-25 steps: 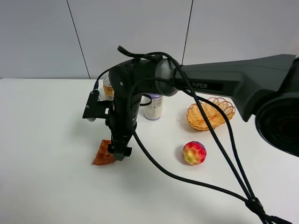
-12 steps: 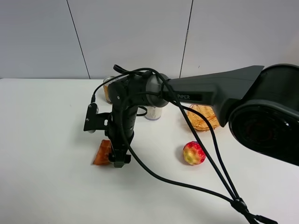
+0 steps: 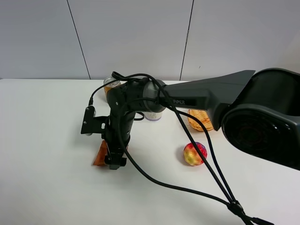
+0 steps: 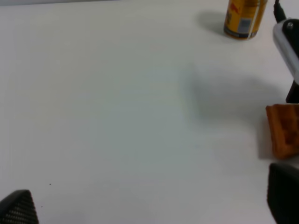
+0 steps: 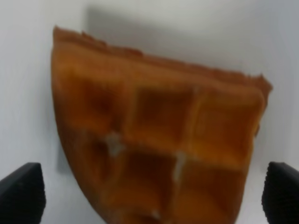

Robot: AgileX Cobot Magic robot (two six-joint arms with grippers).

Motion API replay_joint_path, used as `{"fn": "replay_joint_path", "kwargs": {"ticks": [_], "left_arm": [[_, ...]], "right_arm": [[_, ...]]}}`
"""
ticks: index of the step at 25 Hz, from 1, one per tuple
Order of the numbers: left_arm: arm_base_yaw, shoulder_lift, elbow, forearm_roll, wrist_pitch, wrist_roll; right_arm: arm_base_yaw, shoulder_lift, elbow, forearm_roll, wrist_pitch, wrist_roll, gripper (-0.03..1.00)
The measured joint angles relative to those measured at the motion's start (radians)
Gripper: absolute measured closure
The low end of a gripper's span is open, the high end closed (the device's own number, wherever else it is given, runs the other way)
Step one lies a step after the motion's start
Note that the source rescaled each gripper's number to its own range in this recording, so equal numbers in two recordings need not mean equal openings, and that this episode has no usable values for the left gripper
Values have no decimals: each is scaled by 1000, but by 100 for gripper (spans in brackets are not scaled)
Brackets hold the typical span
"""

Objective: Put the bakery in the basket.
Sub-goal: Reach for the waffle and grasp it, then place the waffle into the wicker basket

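The bakery, an orange-brown waffle wedge, lies on the white table at the left of the exterior view. My right gripper reaches across and hangs straight down right over it. In the right wrist view the waffle fills the frame, and the gripper is open with one fingertip on each side of it. The wicker basket stands at the back right, mostly hidden behind the arm. My left gripper is open and empty above bare table, with the waffle off to one side.
A red-yellow bumpy ball lies right of the waffle. An orange can and a white can stand behind the arm; the orange can also shows in the left wrist view. Black cables trail across the table.
My right arm has lowered and shifted slightly left, bringing the open gripper down around the waffle. The waffle, ball and cans have not moved.
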Motion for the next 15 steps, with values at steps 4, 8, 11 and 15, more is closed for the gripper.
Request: {"fn": "replay_joint_path", "kwargs": {"ticks": [4,8,11,15], "left_arm": [[0,0,0,0,0,0],[0,0,0,0,0,0],[0,0,0,0,0,0],[0,0,0,0,0,0]], "right_arm": [[0,0,0,7,-14,-1,80],[0,0,0,7,-15,-1,97],[0,0,-3,7,-15,4,97],[0,-10,-3,9,-15,46,97]]}}
